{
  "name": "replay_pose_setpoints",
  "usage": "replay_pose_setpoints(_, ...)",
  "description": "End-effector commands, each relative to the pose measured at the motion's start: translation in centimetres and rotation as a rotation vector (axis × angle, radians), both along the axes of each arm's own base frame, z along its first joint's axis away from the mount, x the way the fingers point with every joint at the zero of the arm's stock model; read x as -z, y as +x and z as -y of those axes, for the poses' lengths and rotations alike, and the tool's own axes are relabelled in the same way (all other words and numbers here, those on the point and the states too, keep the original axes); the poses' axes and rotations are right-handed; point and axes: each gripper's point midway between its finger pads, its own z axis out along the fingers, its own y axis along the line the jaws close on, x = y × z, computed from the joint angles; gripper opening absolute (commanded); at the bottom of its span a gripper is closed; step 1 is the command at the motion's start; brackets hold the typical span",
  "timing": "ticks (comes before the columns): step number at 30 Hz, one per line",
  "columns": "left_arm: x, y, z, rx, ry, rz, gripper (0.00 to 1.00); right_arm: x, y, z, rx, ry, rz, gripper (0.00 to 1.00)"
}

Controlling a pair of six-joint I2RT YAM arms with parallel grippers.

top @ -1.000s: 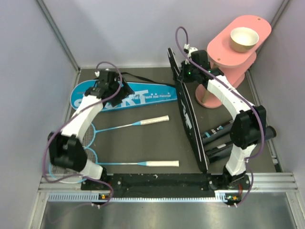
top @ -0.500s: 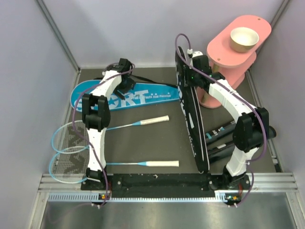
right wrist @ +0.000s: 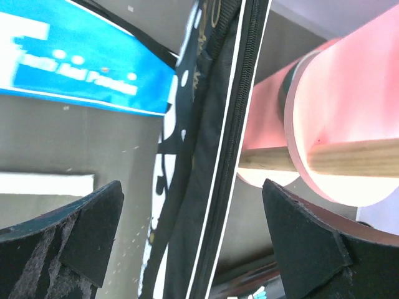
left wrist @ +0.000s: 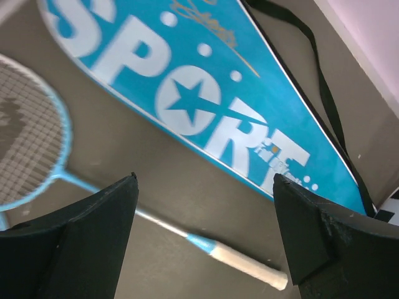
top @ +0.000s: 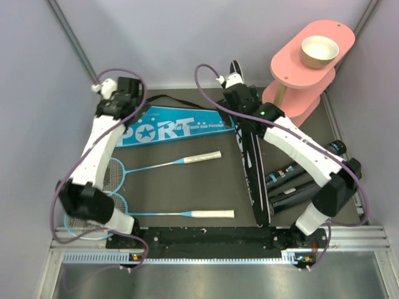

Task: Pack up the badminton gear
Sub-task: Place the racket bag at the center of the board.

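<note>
1. Blue bag [top: 174, 128] lies flat on the far left of the surface [top: 187, 187], with its long axis left to right.
2. Left gripper [left wrist: 206, 182] hangs above that bag, jaws spread wide with nothing between them. The white lettering fills its wrist view.
3. Two blue rackets [top: 202, 156] lie just on the near side of the blue bag, handles pointing right and heads by the left arm's base.
4. Black bag [top: 252, 168] stands on its long edge mid-surface. Its long axis runs near to far, and its far end is beside the pink stand [top: 287, 62].
5. Right gripper [right wrist: 192, 187] is over that far end, jaws wide apart and gripping nothing. The zipped edge runs through the gap between its fingers, further off.
6. Dark gear [top: 283, 177] lies right of the black bag, beneath the right arm.
7. The right arm looks nearer the black bag and the left nearer the blue bag and rackets. To grip the black bag, the jaws would probably need to close across its thin edge, not along its length.
</note>
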Motion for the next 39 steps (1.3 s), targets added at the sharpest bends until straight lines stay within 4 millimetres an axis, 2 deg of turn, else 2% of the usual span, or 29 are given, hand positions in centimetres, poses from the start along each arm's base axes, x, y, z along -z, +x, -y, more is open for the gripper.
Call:
replay_pose_setpoints(1,-0.2,-4.2,-5.0,-0.045,0.047,0.001,0.93,-5.5,-2.6,-2.2,-0.164,0.071,0.1,0.91)
replay_pose_setpoints(2,0.3,-5.4,-4.6,-0.007,0.011,0.006,0.93,-5.3,-2.3,-3.3,-0.204,0.079,0.112,0.92)
replay_pose_setpoints(4,-0.4,-5.7,-4.2,0.067,-0.008,0.069,0.91,-3.8,-1.5,-5.2,-0.24,0.12,0.086,0.92)
replay_pose_setpoints(5,0.9,-6.2,-3.2,0.116,-0.046,0.043,0.89,-3.9,-1.2,-6.0,-0.249,0.133,0.083,0.92)
replay_pose_setpoints(6,1.0,-6.6,-2.7,0.144,-0.064,0.039,0.88,-2.7,-0.9,-7.0,-0.268,0.139,0.05,0.92)
replay_pose_setpoints(7,0.9,-7.1,-2.3,0.177,-0.071,0.038,0.87,-2.5,-0.9,-7.9,-0.283,0.169,0.035,0.92)
replay_pose_setpoints(8,1.8,-7.7,-1.4,0.22,-0.108,0.017,0.87,-2.7,-1.2,-9.1,-0.327,0.197,0.022,0.92)
replay_pose_setpoints(9,2.0,-8.0,-1.1,0.235,-0.12,0.013,0.87,-2.6,-2.0,-11.6,-0.442,0.263,-0.012,0.92)
replay_pose_setpoints(10,1.9,-8.3,-0.8,0.244,-0.13,0.02,0.87,-1.4,-1.9,-13.1,-0.511,0.259,-0.036,0.92)
replay_pose_setpoints(12,2.8,-9.1,-0.6,0.24,-0.154,-0.003,0.87,-0.7,-1.9,-16.5,-0.668,0.297,-0.033,0.91)
replay_pose_setpoints(13,2.9,-9.5,-0.6,0.219,-0.165,-0.003,0.86,2.4,-0.9,-17.5,-0.716,0.233,-0.053,0.9)
replay_pose_setpoints(15,3.4,-10.4,-1.9,0.14,-0.144,-0.028,0.86,4.8,0.1,-19.2,-0.784,0.204,-0.05,0.9)
replay_pose_setpoints(17,3.5,-11.2,-2.7,0.061,-0.152,-0.019,0.87,7.2,2.1,-20.3,-0.804,0.138,-0.049,0.9)
replay_pose_setpoints(19,3.5,-11.5,-3.6,0.029,-0.132,0.006,0.87,8.4,3.5,-20.8,-0.839,0.101,-0.042,0.9)
replay_pose_setpoints(20,3.5,-11.5,-3.8,0.027,-0.126,0.012,0.87,9.7,4.7,-21.5,-0.838,0.077,-0.045,0.9)
replay_pose_setpoints(23,3.4,-11.5,-3.8,0.054,-0.121,0.027,0.87,10.6,6.1,-22.0,-0.87,0.028,-0.028,0.9)
replay_pose_setpoints(24,3.7,-11.6,-3.7,0.057,-0.124,0.017,0.87,12.2,6.3,-22.2,-0.881,0.017,-0.052,0.9)
replay_pose_setpoints(26,4.6,-12.1,-3.3,0.063,-0.145,-0.006,0.86,13.0,6.7,-22.5,-0.903,0.003,-0.052,0.89)
replay_pose_setpoints(27,5.1,-12.3,-3.2,0.058,-0.158,-0.018,0.86,14.4,6.8,-22.6,-0.91,-0.006,-0.071,0.89)
replay_pose_setpoints(30,6.5,-13.0,-3.1,0.049,-0.171,-0.051,0.86,15.9,7.3,-22.8,-0.924,-0.03,-0.077,0.87)
replay_pose_setpoints(34,7.4,-13.7,-3.4,0.038,-0.158,-0.071,0.86,16.7,7.4,-23.6,-0.958,-0.1,-0.055,0.83)
replay_pose_setpoints(39,8.0,-14.2,-3.8,-0.004,-0.165,-0.076,0.87,16.9,6.1,-25.9,-1.021,-0.122,-0.035,0.82)
